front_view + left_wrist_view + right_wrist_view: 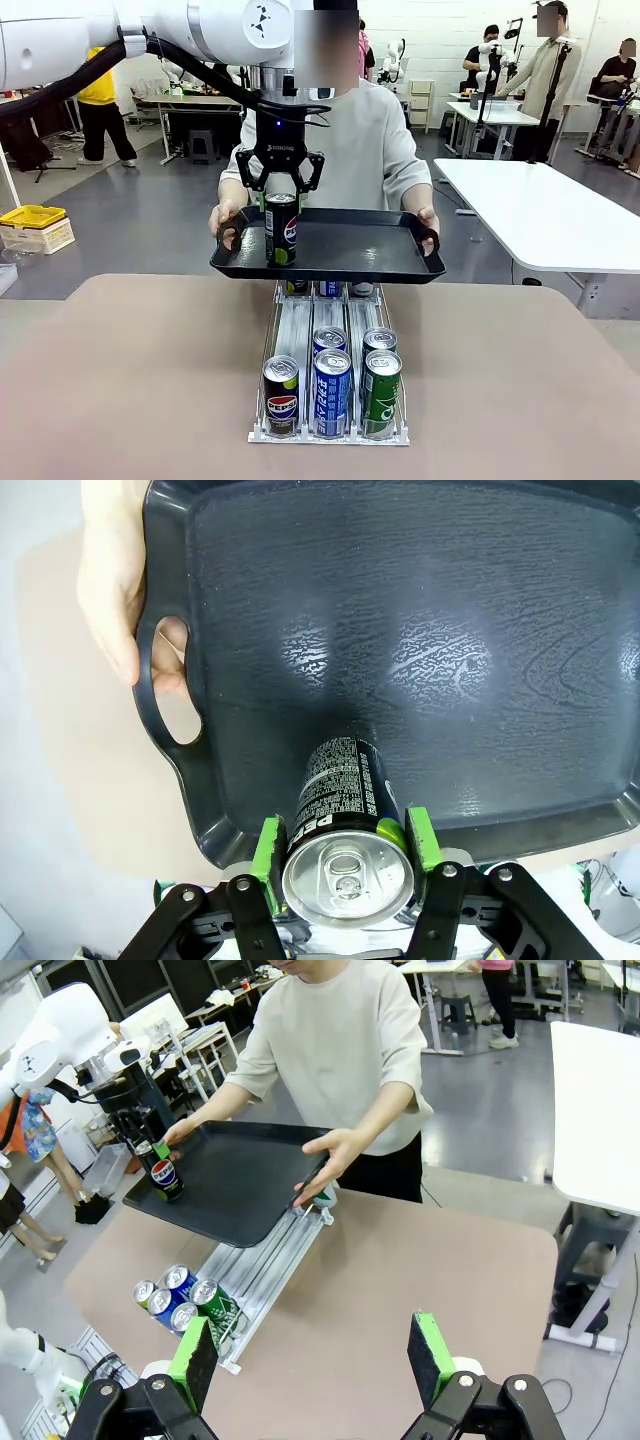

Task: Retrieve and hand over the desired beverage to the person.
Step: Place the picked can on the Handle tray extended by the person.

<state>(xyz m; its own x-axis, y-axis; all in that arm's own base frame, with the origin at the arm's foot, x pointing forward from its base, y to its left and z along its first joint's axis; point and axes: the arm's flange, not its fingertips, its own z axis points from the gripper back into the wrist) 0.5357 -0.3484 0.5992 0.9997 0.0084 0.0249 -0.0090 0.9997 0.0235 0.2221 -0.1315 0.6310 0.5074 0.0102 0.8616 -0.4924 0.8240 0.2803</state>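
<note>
The left claw point(281, 195) grips the top of a black cola can point(281, 232) standing beneath it on the tray point(370, 250) the person point(370, 140) holds level, apparently to receive it.

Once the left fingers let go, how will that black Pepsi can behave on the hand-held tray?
Probably tippy: the black Pepsi can stands upright, tall and narrow, on a tray borne only by the person's hands. Its smooth round wall would likely roll if it fell. The tray's raised rim should stop it.
</note>
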